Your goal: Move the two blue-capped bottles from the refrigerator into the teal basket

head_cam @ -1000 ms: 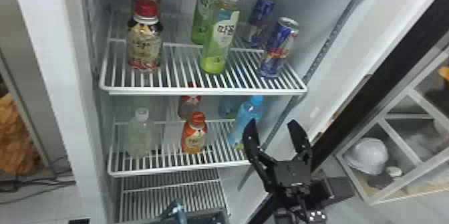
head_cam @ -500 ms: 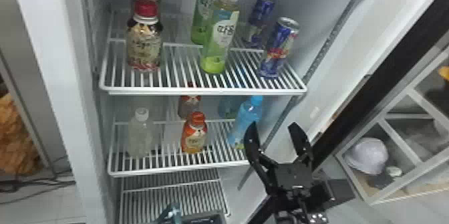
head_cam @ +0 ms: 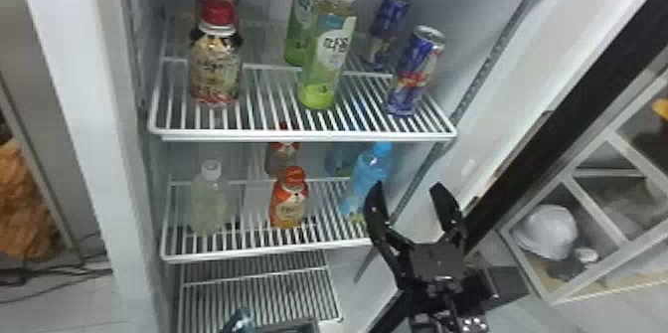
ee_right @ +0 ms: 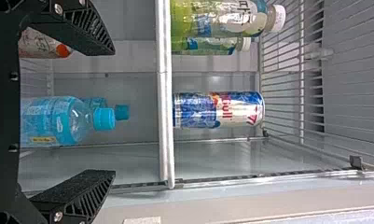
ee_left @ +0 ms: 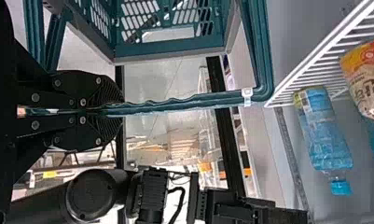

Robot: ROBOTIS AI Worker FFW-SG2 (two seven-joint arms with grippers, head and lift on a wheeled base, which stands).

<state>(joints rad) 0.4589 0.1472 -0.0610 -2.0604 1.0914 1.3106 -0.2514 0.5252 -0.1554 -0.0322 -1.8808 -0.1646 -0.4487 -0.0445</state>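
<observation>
I've got my right gripper (head_cam: 408, 187) near the right end of the middle shelf (head_cam: 268, 251), fingers apart, pointing at the front blue-capped bottle (head_cam: 368, 175); the rear blue-capped bottle (head_cam: 340, 159) is behind it, both upright on that shelf. My left gripper (ee_left: 119, 108) has its fingers clamped on the handle (ee_left: 175, 103) of the teal basket (ee_left: 170, 50), near the fridge shelving.
</observation>
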